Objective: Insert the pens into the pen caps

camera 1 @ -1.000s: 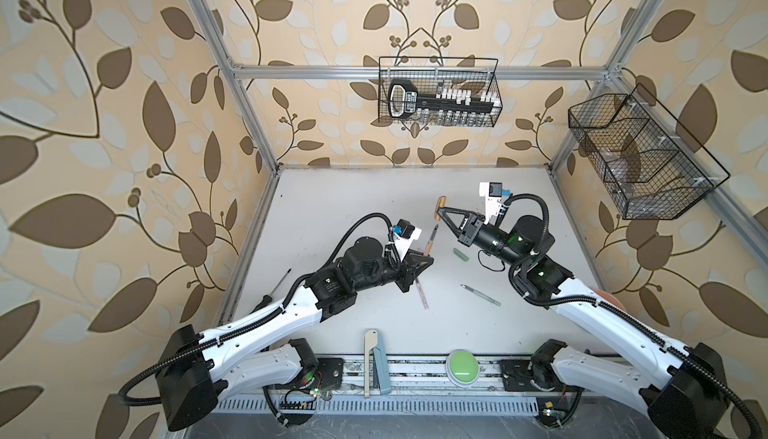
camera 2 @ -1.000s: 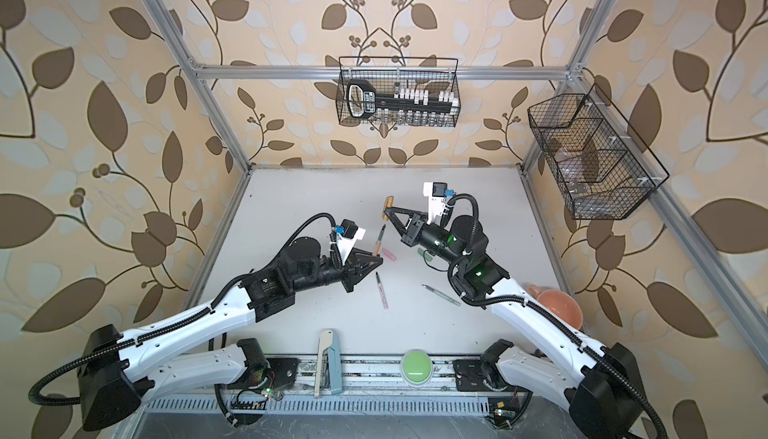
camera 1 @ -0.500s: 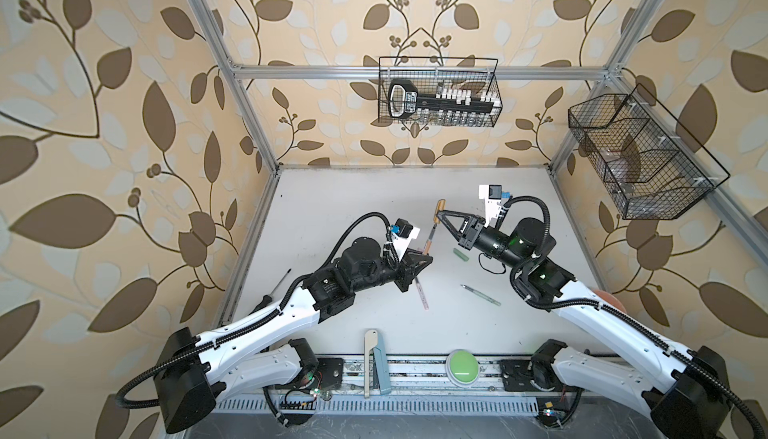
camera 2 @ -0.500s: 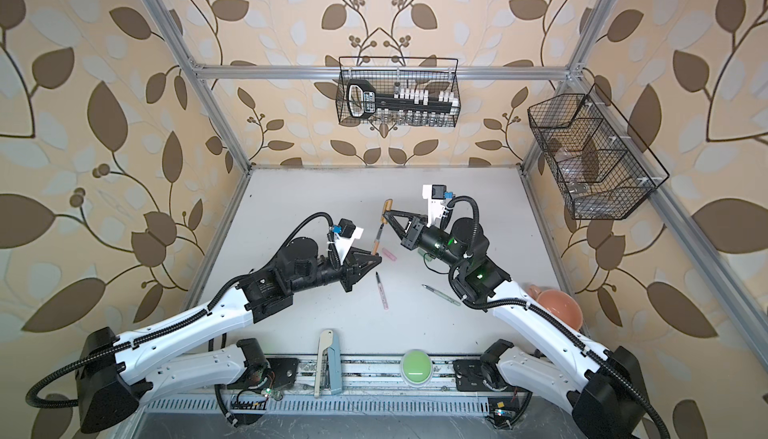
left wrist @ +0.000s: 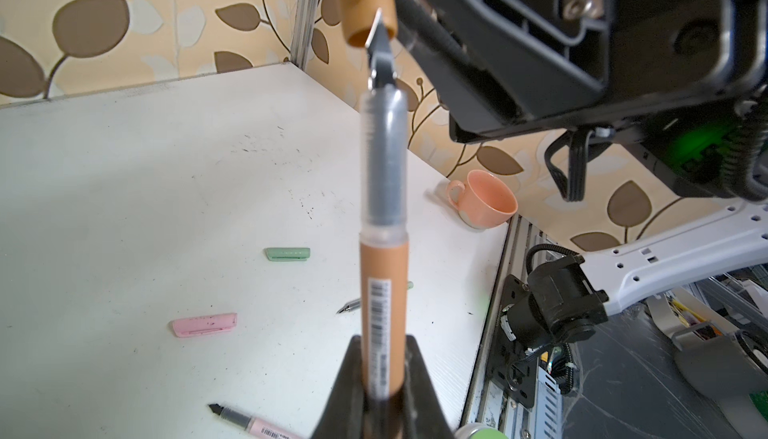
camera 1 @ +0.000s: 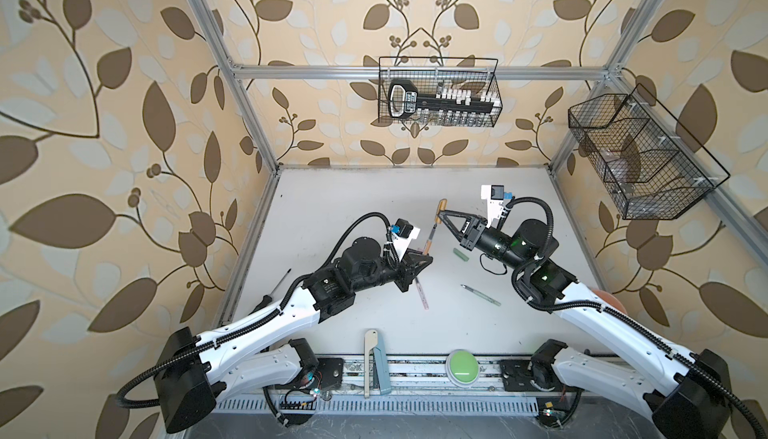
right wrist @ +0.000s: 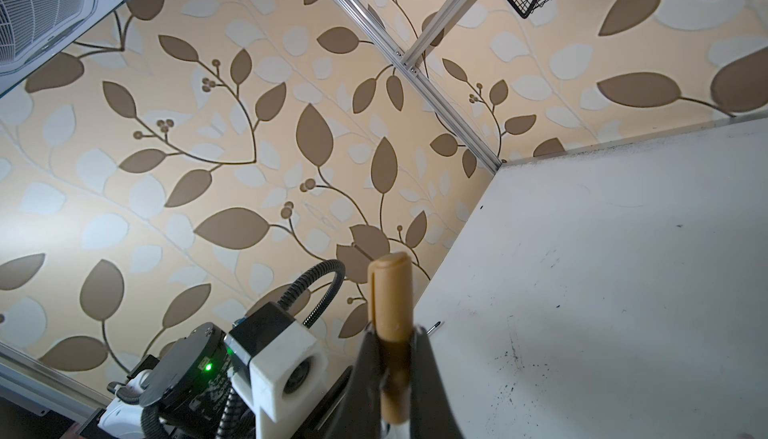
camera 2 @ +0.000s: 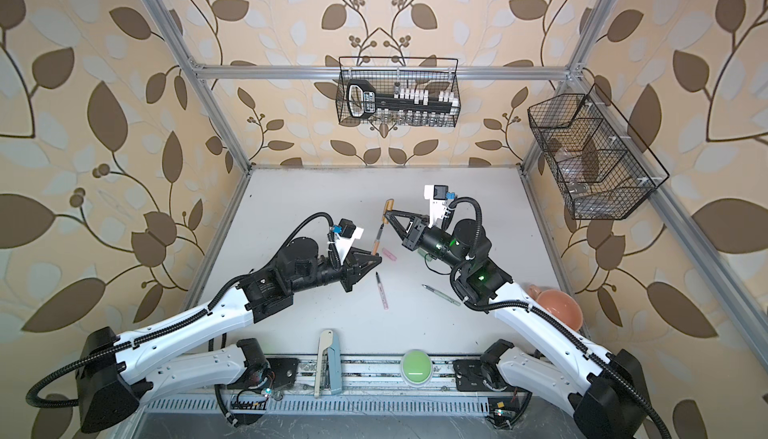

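My left gripper (camera 1: 426, 256) (left wrist: 382, 374) is shut on the lower end of the brown-orange pen (camera 1: 429, 238) (left wrist: 383, 291). The pen's dark tip points at the open mouth of the brown cap (camera 1: 440, 207) (left wrist: 363, 0) (right wrist: 390, 291) and is close to its rim. My right gripper (camera 1: 443, 214) (right wrist: 391, 358) is shut on that cap above the table. The pink pen (camera 1: 422, 293) (left wrist: 253, 421) and green pen (camera 1: 482, 295) lie on the table. The green cap (camera 1: 460, 255) (left wrist: 287, 253) and pink cap (camera 2: 390, 255) (left wrist: 205, 324) lie between the arms.
An orange cup (camera 2: 557, 308) (left wrist: 486, 204) stands at the table's right edge behind my right arm. A green button (camera 1: 461, 368) and a beige and teal tool (camera 1: 374, 362) sit on the front rail. A screwdriver (camera 1: 276, 285) lies at the left edge. Wire baskets (camera 1: 438, 92) hang on the walls.
The left gripper has held the pen still near the cap. The right arm has shifted a little, with the cap staying almost in place.
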